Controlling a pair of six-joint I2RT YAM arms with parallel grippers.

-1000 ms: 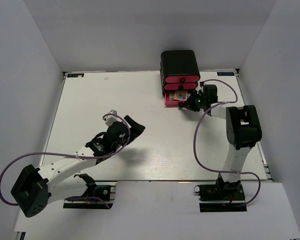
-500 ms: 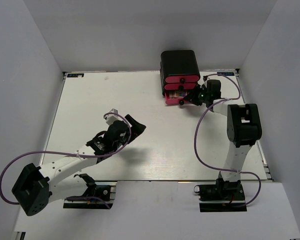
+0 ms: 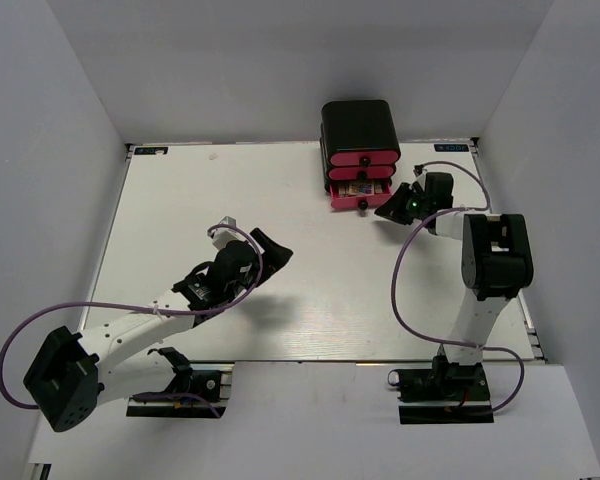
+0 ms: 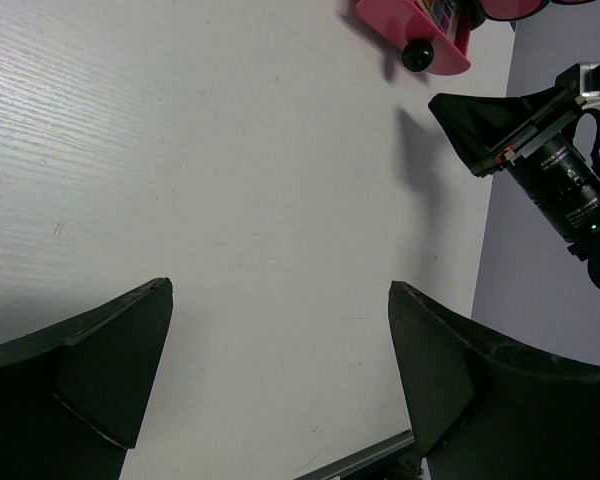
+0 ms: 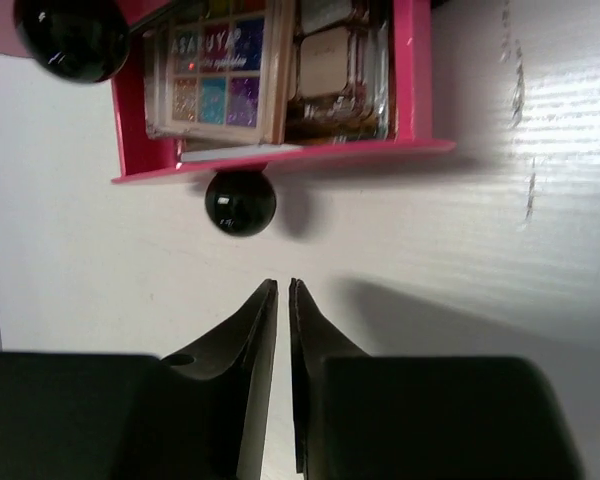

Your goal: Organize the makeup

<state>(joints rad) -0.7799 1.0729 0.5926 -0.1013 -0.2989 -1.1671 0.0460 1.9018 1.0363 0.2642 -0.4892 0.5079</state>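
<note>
I see the bottom pink drawer (image 5: 280, 160) of the black box (image 3: 360, 125) pulled out. It holds the small square multicolour palette (image 5: 215, 75) beside the clear pinkish palette (image 5: 340, 70). My right gripper (image 5: 282, 285), fingers pressed together and empty, sits just short of that drawer's knob (image 5: 239, 202). My left gripper (image 4: 280, 290) gapes wide and empty, well away from the box.

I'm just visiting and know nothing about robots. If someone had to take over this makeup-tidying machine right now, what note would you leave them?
Left gripper: open, empty, hovering over the table.
Right gripper: shut, empty, just short of the black knob on the bottom pink drawer.
Makeup: multicolour palette and clear palette lie side by side in that open drawer; the other pieces are not in view.
Done: those two stowed.
Left: probably pushing the drawer shut.
</note>
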